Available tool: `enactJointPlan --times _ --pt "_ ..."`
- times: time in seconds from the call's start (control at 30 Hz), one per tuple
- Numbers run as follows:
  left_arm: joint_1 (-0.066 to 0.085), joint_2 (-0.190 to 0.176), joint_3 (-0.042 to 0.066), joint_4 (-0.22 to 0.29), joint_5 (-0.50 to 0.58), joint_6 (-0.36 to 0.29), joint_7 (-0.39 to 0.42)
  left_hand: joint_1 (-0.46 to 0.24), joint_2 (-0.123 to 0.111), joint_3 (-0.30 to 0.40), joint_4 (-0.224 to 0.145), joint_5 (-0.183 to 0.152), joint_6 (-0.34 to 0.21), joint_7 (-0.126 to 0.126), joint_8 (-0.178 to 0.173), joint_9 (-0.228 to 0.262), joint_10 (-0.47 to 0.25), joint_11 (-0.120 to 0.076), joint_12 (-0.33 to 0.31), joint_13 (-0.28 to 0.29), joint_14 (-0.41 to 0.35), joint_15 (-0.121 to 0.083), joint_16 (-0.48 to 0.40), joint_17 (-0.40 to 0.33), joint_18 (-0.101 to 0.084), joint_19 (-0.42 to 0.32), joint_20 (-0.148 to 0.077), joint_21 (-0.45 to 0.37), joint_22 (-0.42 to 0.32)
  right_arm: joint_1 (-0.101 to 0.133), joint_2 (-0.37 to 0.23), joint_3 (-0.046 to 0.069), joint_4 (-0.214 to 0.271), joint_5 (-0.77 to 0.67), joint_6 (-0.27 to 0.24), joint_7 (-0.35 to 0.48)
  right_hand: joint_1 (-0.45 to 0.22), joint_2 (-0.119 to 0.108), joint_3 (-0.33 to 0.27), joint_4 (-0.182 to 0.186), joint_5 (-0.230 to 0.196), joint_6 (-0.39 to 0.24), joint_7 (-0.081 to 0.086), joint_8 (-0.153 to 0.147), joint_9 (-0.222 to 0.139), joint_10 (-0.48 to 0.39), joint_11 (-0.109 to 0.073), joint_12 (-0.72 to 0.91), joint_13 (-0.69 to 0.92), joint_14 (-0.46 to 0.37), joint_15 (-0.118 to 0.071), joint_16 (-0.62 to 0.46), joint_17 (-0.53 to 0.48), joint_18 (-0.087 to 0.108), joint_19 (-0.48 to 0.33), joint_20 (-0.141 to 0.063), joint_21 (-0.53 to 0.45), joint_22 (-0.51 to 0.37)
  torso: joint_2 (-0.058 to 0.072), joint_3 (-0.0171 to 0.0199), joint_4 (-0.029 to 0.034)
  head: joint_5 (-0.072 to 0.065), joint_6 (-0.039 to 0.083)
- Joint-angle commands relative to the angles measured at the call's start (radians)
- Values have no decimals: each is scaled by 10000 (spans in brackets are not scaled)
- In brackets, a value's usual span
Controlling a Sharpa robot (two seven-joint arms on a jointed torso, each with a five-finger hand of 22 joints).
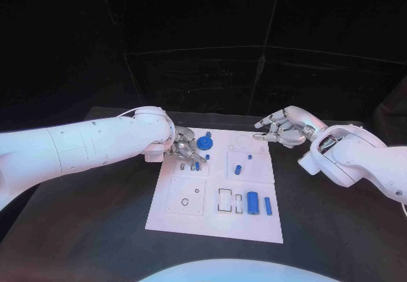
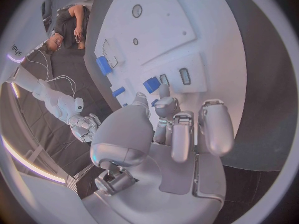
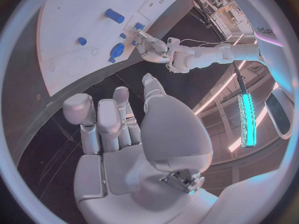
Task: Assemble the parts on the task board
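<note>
A small blue part [image 1: 196, 166] sits at a slot near the far-left corner of the white task board [image 1: 254, 226], and my left hand [image 1: 183, 148] has its fingertips just above it, not yet pinching it. I judge I am reaching for it; next I must lower my fingers and close them on it. My right hand [image 1: 284, 129] hovers beyond the board's far-right corner, fingers loosely apart, holding nothing.

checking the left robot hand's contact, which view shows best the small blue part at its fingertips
The left wrist view: the small blue part sits on the task board just beyond the left robot hand. The head view shows it tiny and partly hidden by the robot hand; the right wrist view shows it far off.
</note>
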State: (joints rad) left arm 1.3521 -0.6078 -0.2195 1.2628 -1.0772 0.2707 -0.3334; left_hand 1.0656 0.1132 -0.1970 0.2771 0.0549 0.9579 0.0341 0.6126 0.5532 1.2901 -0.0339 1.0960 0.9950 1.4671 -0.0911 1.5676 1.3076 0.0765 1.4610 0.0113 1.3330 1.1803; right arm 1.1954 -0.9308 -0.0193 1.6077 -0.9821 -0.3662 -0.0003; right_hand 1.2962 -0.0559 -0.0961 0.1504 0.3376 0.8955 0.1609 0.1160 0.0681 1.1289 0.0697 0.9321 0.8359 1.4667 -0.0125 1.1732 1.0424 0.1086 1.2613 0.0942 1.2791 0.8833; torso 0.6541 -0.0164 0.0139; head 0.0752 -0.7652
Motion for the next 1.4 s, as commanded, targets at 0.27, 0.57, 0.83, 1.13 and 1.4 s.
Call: enactJointPlan --times 0.27,0.57,0.83,1.13,1.4 --pt "2 86 -13 -14 -60 153 -89 55 58 -59 -110 -53 -115 17 81 99 48 -2 74 18 1037 -56 32 2632 -77 244 -26 27 -19 19 84 5 -60 29 132 12 -42 90 -62 13 -56 -35 -38 70 4 -82 -16 -27 -10 2 -6 -38 -16 182 -78 -11 -47 -14 17 0 -6 12 -51" --pt "0 166 -18 -19 16 171 -89 172 93 -47 -219 -51 -153 20 106 177 36 0 79 25 1037 -53 32 2632 -74 226 -22 29 -17 19 142 5 -106 29 157 -20 -27 107 -62 13 -57 -34 -39 75 4 -88 -17 -33 -22 0 -6 -50 -26 183 -81 -10 -55 -24 11 -1 2 14 -92" --pt "0 185 -21 -15 34 199 -89 343 167 13 -385 -50 -193 19 136 278 29 0 93 42 1037 -52 32 2632 -71 205 -18 33 -8 18 189 5 -159 29 181 -28 -14 119 -61 12 -54 -35 -40 79 5 -88 -18 -32 -25 1 -7 -54 -27 183 -80 -10 -58 -26 9 -3 4 21 -111" --pt "0 196 -24 -17 37 313 -91 574 205 117 -647 -49 -244 21 158 398 16 0 96 49 1037 -51 32 2632 -66 180 -14 34 1 18 225 4 -197 29 195 -31 26 147 -61 6 -38 -36 -43 90 5 -90 -21 -29 -32 -1 -9 -75 -42 184 -80 -11 -69 -36 10 0 -2 20 -146" --pt "-1 222 -27 -33 37 397 -95 895 174 286 -1036 -47 -297 24 148 510 13 3 106 69 1037 -50 32 2632 -61 158 -12 36 13 18 248 4 -221 29 203 -26 50 161 -60 0 -26 -37 -44 96 5 -90 -23 -24 -32 0 -11 -81 -43 185 -81 -12 -76 -43 11 -5 1 12 -171"
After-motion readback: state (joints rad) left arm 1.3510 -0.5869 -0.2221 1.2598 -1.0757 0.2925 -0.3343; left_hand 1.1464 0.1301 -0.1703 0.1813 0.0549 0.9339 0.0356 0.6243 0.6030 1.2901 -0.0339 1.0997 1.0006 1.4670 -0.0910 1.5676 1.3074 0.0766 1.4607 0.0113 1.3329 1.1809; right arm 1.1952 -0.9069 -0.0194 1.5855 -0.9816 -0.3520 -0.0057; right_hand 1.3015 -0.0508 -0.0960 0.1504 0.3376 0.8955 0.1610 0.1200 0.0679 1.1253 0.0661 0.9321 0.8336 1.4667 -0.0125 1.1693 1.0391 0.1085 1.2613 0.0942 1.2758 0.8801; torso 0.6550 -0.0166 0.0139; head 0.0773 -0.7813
